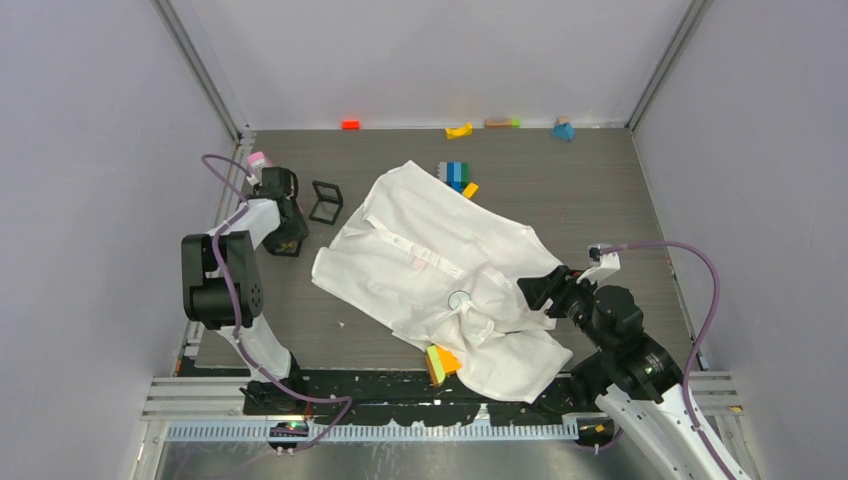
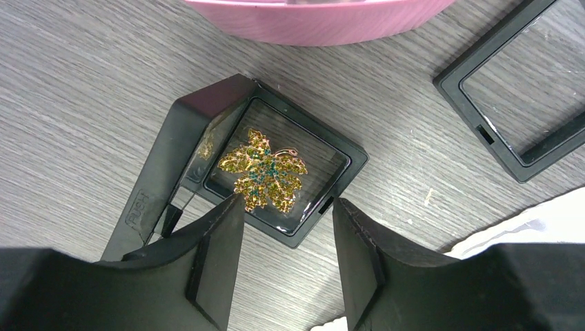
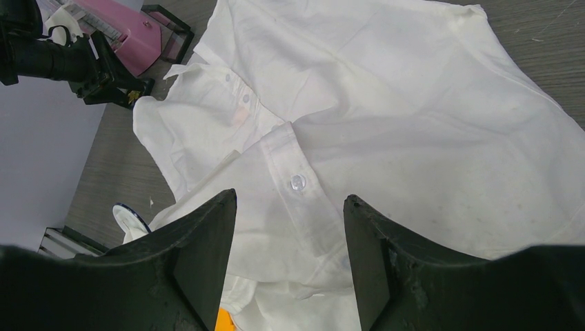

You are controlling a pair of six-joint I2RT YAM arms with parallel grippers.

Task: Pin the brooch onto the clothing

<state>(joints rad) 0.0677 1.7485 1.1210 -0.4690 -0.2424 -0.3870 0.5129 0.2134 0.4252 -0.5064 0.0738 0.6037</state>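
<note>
The brooch (image 2: 263,170), a gold leaf with blue-green stones, lies in an opened black-framed box (image 2: 345,160) on the table. My left gripper (image 2: 288,203) hovers just above the box's near corner. It is open, with nothing between its fingers. In the top view the left gripper (image 1: 288,235) is at the table's left side. The clothing (image 1: 440,265), a white button-up shirt, lies crumpled mid-table. My right gripper (image 3: 290,198) is open over its right edge, holding nothing. In the top view the right gripper (image 1: 545,290) is at the shirt's right edge.
A second black frame box (image 2: 517,103) (image 1: 326,202) stands near the shirt's collar. A pink object (image 2: 310,21) lies beyond the brooch box. Coloured blocks (image 1: 455,175) sit along the back, and an orange-green one (image 1: 440,362) pokes from under the shirt. A small blue-rimmed round thing (image 1: 459,299) rests on the shirt.
</note>
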